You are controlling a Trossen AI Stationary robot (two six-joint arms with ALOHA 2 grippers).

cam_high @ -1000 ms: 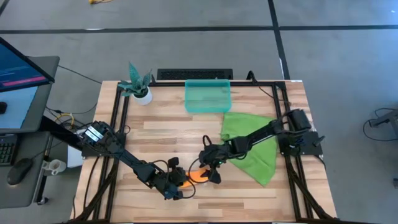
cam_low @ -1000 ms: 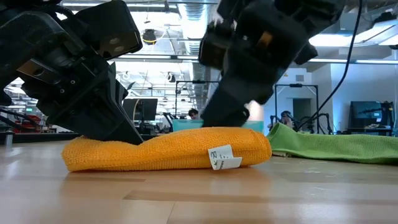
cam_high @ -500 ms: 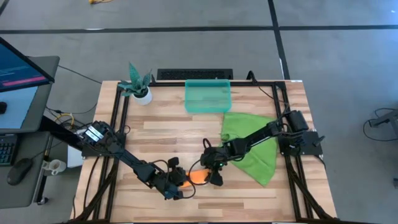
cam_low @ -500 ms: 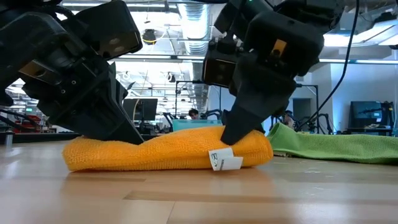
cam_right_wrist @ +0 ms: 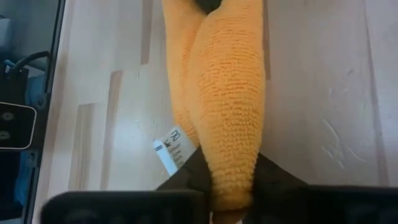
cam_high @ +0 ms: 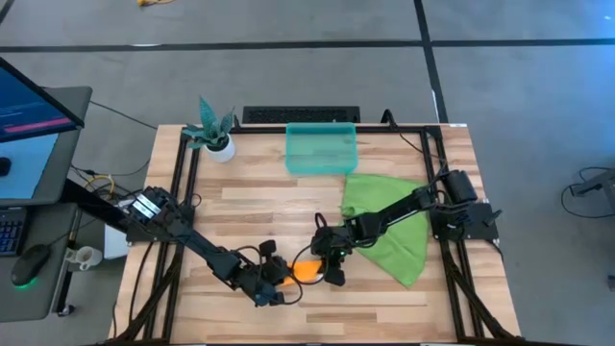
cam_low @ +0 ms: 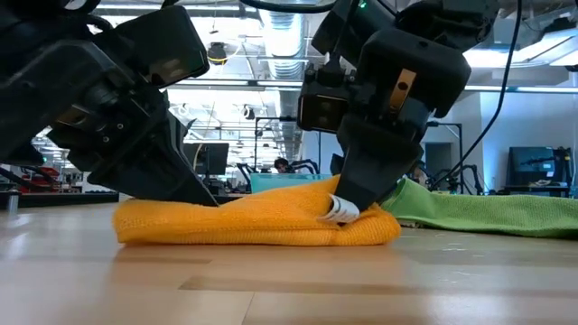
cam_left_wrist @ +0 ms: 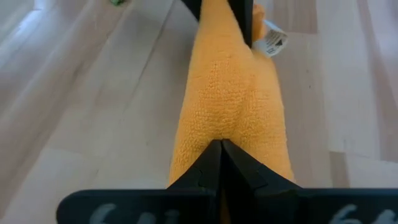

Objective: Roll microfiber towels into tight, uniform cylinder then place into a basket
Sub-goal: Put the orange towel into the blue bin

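The orange towel (cam_high: 307, 270) lies as a roll on the table near the front middle; in the low view (cam_low: 262, 224) it rests along its length, with a white tag (cam_low: 341, 209) near its right end. My left gripper (cam_high: 280, 281) is shut on its left end. My right gripper (cam_high: 329, 265) is shut on its right end. The green towel (cam_high: 389, 226) lies loosely spread at the right, under my right arm. The teal basket (cam_high: 321, 149) stands at the far middle. My left gripper pinches a small fold of cloth on the roll's left end (cam_left_wrist: 221, 132) between its two fingertips. The fingers slant down from the table's left, along the roll, and the cloth dimples in front of them. The roll lies on the table. My right gripper holds the roll's right end (cam_right_wrist: 231, 168) between its two fingers (cam_right_wrist: 191, 167), one on each side of the roll. The fingers slant down from the right (cam_low: 359, 190), beside the white tag (cam_right_wrist: 169, 148). The roll lies on the table.
A small plant in a white pot (cam_high: 215, 135) stands at the far left. A dark keyboard (cam_high: 301, 115) lies behind the basket. Black rails (cam_high: 183, 192) run along the table's left and right sides. Bare wood lies between the roll and the basket.
My right gripper has come down onto the roll's right end and taken hold of it. The roll has turned a little about its length: the white tag has gone from low on its near side to higher up. The roll's left end has shifted slightly toward the right.
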